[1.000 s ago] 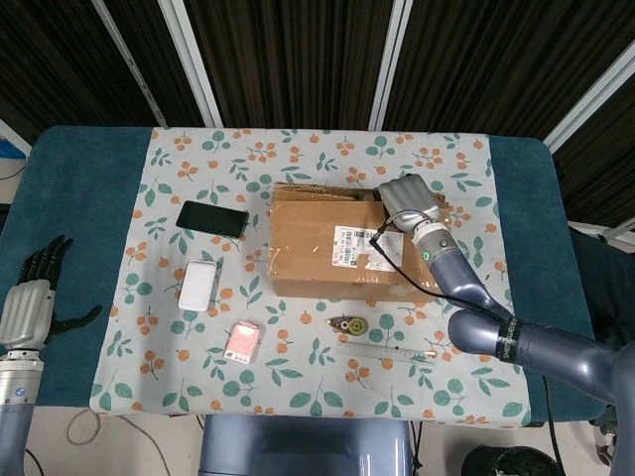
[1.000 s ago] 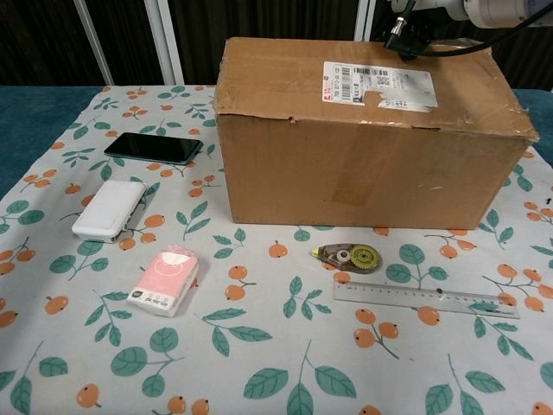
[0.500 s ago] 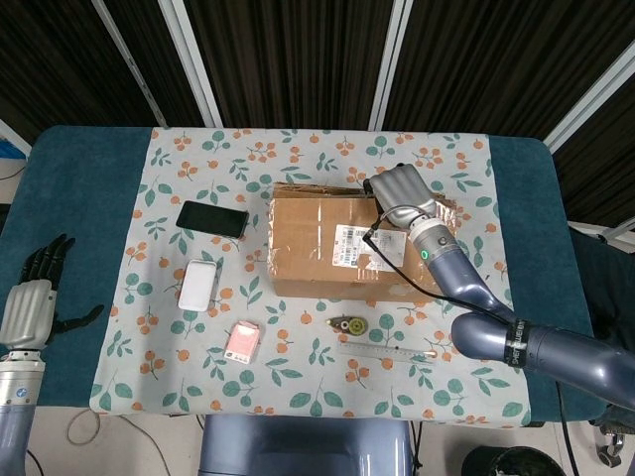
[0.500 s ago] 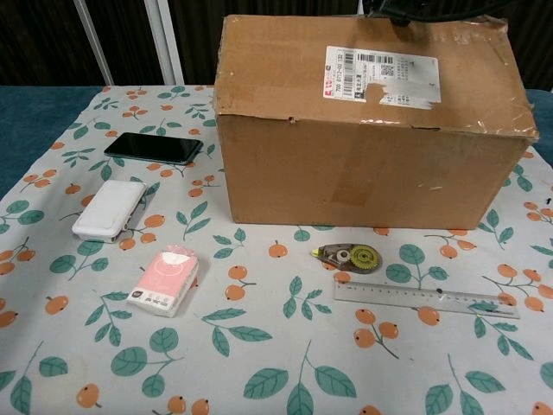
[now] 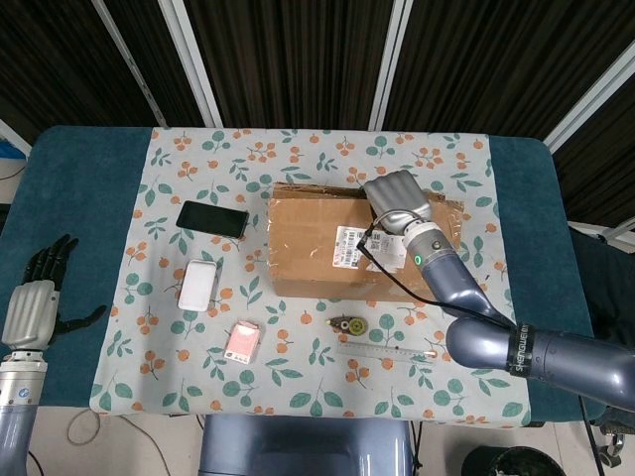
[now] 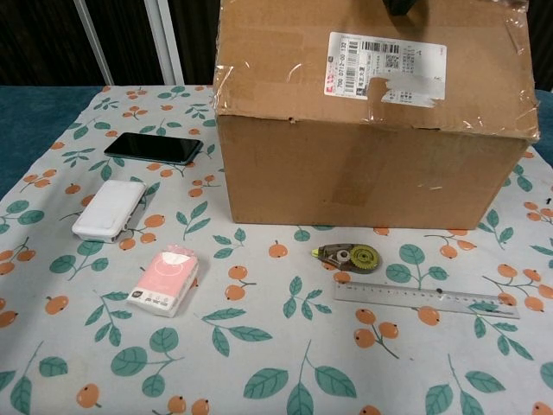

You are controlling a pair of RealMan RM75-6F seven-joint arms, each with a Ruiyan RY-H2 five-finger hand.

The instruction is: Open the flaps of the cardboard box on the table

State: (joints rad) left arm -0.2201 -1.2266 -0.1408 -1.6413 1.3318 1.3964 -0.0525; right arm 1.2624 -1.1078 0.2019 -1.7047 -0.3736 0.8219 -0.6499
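Note:
The brown cardboard box [image 5: 317, 260] stands mid-table on the floral cloth; the chest view shows its front wall [image 6: 363, 173]. Its near top flap [image 6: 285, 69], bearing a white shipping label [image 6: 384, 65], is tilted up toward me. My right hand [image 5: 397, 194] sits at that flap's raised inner edge with its fingers curled over the edge and hidden behind it. In the chest view only a dark bit of that hand [image 6: 403, 6] shows at the top border. My left hand [image 5: 33, 305] hovers off the table's left front corner, fingers apart, holding nothing.
A black phone [image 5: 212, 218], a white case [image 5: 198, 286] and a pink tissue pack [image 5: 244, 341] lie left of the box. A correction tape [image 6: 347, 254] and a clear ruler [image 6: 427, 300] lie in front of it.
The near flap has swung upward, its label rising in the chest view. My right hand has shifted left and back with the flap's edge. The left hand has barely moved.

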